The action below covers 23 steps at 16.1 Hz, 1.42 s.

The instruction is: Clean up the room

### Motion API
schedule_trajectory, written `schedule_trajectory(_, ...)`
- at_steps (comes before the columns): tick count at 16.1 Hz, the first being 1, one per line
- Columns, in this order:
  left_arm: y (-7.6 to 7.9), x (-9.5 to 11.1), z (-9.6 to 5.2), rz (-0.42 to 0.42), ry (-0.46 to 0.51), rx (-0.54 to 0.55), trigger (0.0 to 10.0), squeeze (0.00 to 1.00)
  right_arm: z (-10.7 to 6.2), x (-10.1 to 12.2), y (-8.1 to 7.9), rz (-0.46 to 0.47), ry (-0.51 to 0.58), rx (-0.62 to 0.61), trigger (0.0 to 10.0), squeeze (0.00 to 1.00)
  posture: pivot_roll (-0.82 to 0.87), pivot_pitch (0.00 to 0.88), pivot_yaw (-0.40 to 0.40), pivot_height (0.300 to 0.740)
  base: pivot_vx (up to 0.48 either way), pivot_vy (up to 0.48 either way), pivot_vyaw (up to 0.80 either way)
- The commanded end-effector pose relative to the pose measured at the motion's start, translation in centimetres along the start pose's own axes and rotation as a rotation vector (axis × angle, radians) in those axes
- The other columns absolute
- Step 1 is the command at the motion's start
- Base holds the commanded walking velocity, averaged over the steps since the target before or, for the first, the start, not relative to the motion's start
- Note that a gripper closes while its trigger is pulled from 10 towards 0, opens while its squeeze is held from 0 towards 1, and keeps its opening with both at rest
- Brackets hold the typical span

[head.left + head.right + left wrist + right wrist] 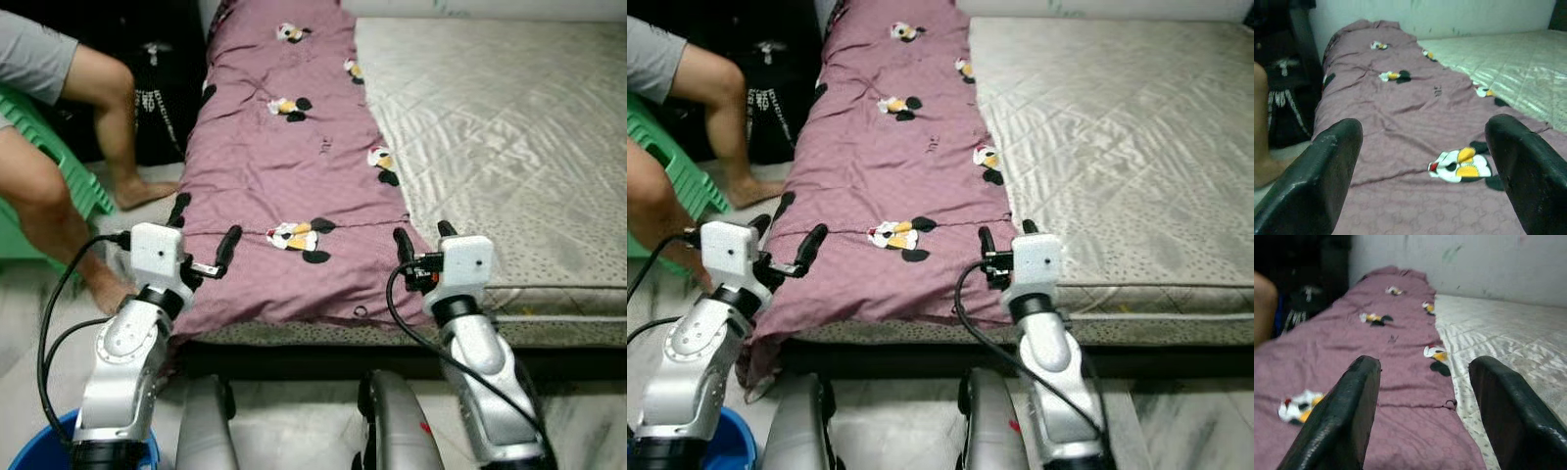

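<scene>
Nearest to you, both arms are raised at the foot edge of the mattress [509, 127]. Your left gripper [203, 233] hovers over the near left corner of the bed with its two black fingers spread wide and nothing between them. Your right gripper [424, 238] hangs just above the near edge, about where the purple blanket [279, 157] meets bare mattress, also wide open and empty.

That blanket is the thing to deal with, as far as these views show. It lies in one long strip down the left side of the bed, from the foot edge to the far end by the wall [1474, 259], with its near hem drooping a little over the foot edge and its left side spilling over the left edge. It looks smoothed out but covers only part of the bed; the right half is bare quilted mattress.

So you're early to midway, I'd judge: the blanket is laid flat, but neither claw has hold of it, and spreading or folding it is yet to do.

Off the left edge, a person's legs [59, 196] and a green plastic stool [59, 162] sit close to your left arm, and a blue bucket [29, 455] is by your feet
</scene>
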<state>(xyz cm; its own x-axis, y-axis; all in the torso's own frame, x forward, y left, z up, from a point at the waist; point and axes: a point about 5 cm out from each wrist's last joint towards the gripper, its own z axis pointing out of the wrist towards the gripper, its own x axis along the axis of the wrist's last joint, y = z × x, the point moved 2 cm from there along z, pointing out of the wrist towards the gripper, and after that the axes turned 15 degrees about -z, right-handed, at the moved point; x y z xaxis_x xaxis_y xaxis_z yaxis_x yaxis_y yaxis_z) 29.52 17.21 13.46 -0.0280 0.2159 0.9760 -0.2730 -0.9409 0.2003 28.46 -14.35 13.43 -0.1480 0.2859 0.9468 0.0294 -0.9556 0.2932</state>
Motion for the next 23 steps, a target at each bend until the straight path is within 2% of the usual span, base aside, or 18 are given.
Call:
schedule_trajectory(1,0.0,0.1,0.1,0.015,0.01,-0.006,10.0,0.0,-0.1,0.3,0.3,0.022,-0.003,-0.028,10.0,0.0,-0.04,0.0,0.003,0.582,0.0,0.0,0.0)
schedule_trajectory(2,0.2,0.5,0.0,0.029,0.058,-0.001,10.0,0.0,0.0,0.1,1.0,0.047,-0.023,-0.069,10.0,0.0,-0.05,0.0,0.003,0.592,0.0,0.0,0.0)
schedule_trajectory(4,0.3,-0.2,0.1,0.029,0.035,0.006,10.0,0.0,0.2,0.1,1.7,0.044,-0.035,-0.078,10.0,0.0,-0.06,0.0,-0.003,0.617,0.0,0.0,0.0)
schedule_trajectory(5,-0.4,-1.2,0.4,-0.038,-0.027,0.077,10.0,0.0,0.2,-0.1,2.1,0.041,-0.046,-0.084,10.0,0.0,-0.06,0.0,-0.01,0.632,0.0,0.0,0.0)
schedule_trajectory(7,-1.3,-2.4,0.5,-0.097,-0.096,0.164,10.0,0.0,0.2,-0.2,2.4,0.061,-0.063,-0.098,10.0,0.0,-0.07,0.0,-0.015,0.652,0.0,0.0,0.0)
schedule_trajectory(8,-1.2,-2.5,0.5,-0.111,-0.095,0.172,10.0,0.0,0.2,-0.3,2.5,0.065,-0.069,-0.099,10.0,0.0,-0.07,0.0,-0.016,0.667,0.0,0.0,0.0)
schedule_trajectory(12,-0.4,-2.6,0.9,-0.075,-0.108,0.145,10.0,0.0,0.2,-0.2,2.5,0.078,-0.085,-0.101,10.0,0.0,-0.08,0.0,-0.015,0.707,0.0,0.0,0.0)
schedule_trajectory(15,-0.5,-2.7,1.4,-0.065,-0.143,0.143,10.0,0.0,0.4,-0.2,2.5,0.089,-0.092,-0.102,10.0,0.0,-0.08,0.0,-0.016,0.737,0.0,0.0,0.0)
schedule_trajectory(17,-0.6,-2.8,1.3,-0.065,-0.149,0.148,10.0,0.0,0.3,-0.2,2.5,0.09,-0.099,-0.104,10.0,0.0,-0.08,0.0,-0.018,0.74,0.0,0.0,0.0)
schedule_trajectory(18,-0.8,-2.9,1.3,-0.108,-0.158,0.171,10.0,0.0,0.2,-0.3,2.5,0.089,-0.104,-0.105,10.0,0.0,-0.08,0.0,-0.018,0.74,0.0,0.0,0.0)
schedule_trajectory(20,-0.9,-2.8,1.2,-0.104,-0.146,0.172,10.0,0.0,0.1,-0.6,2.8,0.095,-0.119,-0.117,10.0,0.0,-0.08,0.0,-0.022,0.74,0.0,0.0,0.0)
schedule_trajectory(21,-1.0,-2.9,1.1,-0.129,-0.146,0.173,10.0,0.0,0.1,-0.7,2.8,0.099,-0.124,-0.124,10.0,1.0,-0.08,0.0,-0.022,0.74,0.0,0.0,0.0)
schedule_trajectory(22,-1.0,-2.9,1.0,-0.151,-0.144,0.168,10.0,0.11,0.1,-0.8,2.8,0.102,-0.126,-0.126,10.0,1.0,-0.07,0.0,-0.024,0.74,0.0,0.0,0.0)
schedule_trajectory(23,-0.8,-2.9,0.9,-0.191,-0.138,0.134,10.0,1.0,0.2,-0.8,2.9,0.101,-0.127,-0.126,10.0,1.0,-0.07,0.0,-0.026,0.74,0.0,0.0,0.0)
